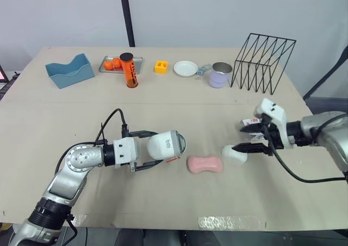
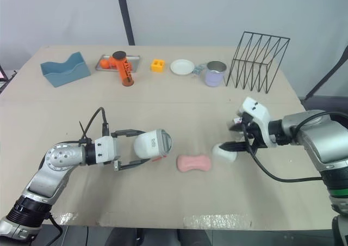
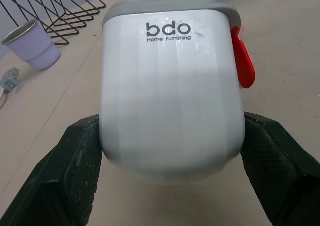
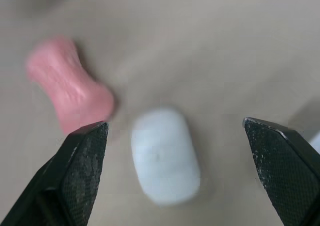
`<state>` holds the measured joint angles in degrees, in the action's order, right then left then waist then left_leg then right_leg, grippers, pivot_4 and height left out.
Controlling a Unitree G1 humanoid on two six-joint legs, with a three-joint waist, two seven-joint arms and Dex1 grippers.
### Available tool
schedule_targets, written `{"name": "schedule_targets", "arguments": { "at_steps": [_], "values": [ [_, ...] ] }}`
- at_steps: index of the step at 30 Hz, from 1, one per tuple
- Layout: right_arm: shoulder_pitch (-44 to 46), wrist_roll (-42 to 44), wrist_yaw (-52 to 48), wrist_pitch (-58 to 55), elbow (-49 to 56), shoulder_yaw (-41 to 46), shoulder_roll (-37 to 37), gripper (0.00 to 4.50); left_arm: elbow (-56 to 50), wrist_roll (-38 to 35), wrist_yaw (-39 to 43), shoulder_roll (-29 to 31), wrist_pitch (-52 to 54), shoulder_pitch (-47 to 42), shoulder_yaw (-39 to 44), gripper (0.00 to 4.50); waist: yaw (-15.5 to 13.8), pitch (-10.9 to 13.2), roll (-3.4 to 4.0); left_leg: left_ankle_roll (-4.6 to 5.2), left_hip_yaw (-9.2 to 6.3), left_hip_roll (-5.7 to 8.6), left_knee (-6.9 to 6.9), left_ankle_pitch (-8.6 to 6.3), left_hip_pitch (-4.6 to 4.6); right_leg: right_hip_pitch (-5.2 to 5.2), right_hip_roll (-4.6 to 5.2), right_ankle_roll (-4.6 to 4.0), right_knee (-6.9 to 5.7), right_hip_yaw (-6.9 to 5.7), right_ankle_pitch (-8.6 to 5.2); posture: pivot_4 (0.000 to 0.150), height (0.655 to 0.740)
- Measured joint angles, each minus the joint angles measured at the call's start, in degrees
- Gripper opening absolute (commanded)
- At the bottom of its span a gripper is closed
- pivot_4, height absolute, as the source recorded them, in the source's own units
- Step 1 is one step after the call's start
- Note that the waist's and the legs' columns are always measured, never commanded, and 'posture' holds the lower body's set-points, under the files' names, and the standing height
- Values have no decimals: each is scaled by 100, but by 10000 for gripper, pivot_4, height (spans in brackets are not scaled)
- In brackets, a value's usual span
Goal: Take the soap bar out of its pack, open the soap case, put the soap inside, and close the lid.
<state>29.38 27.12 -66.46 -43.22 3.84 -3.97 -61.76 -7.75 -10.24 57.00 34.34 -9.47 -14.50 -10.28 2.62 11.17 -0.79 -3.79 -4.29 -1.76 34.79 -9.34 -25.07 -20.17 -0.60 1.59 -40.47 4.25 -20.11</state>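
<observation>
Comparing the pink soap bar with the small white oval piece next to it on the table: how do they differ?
The pink soap bar is pinched in at its middle; the white oval piece is a plain rounded oval. The bar looks longer than the white piece. The bar lies just outside the right gripper; the white piece lies between its open fingers. Both rest flat on the table.

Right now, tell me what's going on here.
The left gripper holds the white soap case between its fingers, and the case's lid looks shut. The pink soap bar lies bare on the table between the arms. The right gripper hovers open over a small white oval piece beside the soap, not gripping it.
</observation>
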Motion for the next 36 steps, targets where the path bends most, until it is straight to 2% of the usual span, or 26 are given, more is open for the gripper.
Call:
{"name": "schedule_targets", "arguments": {
  "at_steps": [5,8,11,15,27,36],
  "values": [
    [-368,220,-500,1869,-420,744,1016,44519,9,-165,246,136,230,-12,1,34822,5,-1,-4,0,-5,-1,7,0,3,6,-3,0,-4,-3,0,1500,7400],
    [-635,263,-723,2435,-391,822,1263,44519,8,-226,406,290,377,-21,0,34822,3,-1,-4,0,-9,-1,7,0,3,6,-4,1,-8,-6,0,1500,7400],
    [-1288,245,-1282,3517,-181,668,1778,44519,7,-287,878,795,1072,-245,-41,34822,3,0,-3,-4,-15,2,11,2,4,8,-4,2,-17,-10,-1,1500,7400],
    [-1421,165,-1728,4119,-190,423,1937,44519,6,-178,1217,1144,1687,-678,-171,34822,4,0,-3,-6,-18,2,22,3,8,13,-6,4,-28,-10,-3,1500,7400],
    [-1346,-49,-1969,4659,-757,369,2123,44519,-129,582,2106,1625,2561,-2079,-897,34822,3,2,-6,-6,-22,3,21,4,16,21,-8,5,-32,-11,-5,1500,7400],
    [-1295,-165,-1942,4783,-861,252,2238,44519,-631,741,2465,1685,3304,-2418,-1178,34822,9,2,-6,-6,-22,2,21,4,17,21,-9,5,-33,-10,-6,1500,7400]
  ]
}}
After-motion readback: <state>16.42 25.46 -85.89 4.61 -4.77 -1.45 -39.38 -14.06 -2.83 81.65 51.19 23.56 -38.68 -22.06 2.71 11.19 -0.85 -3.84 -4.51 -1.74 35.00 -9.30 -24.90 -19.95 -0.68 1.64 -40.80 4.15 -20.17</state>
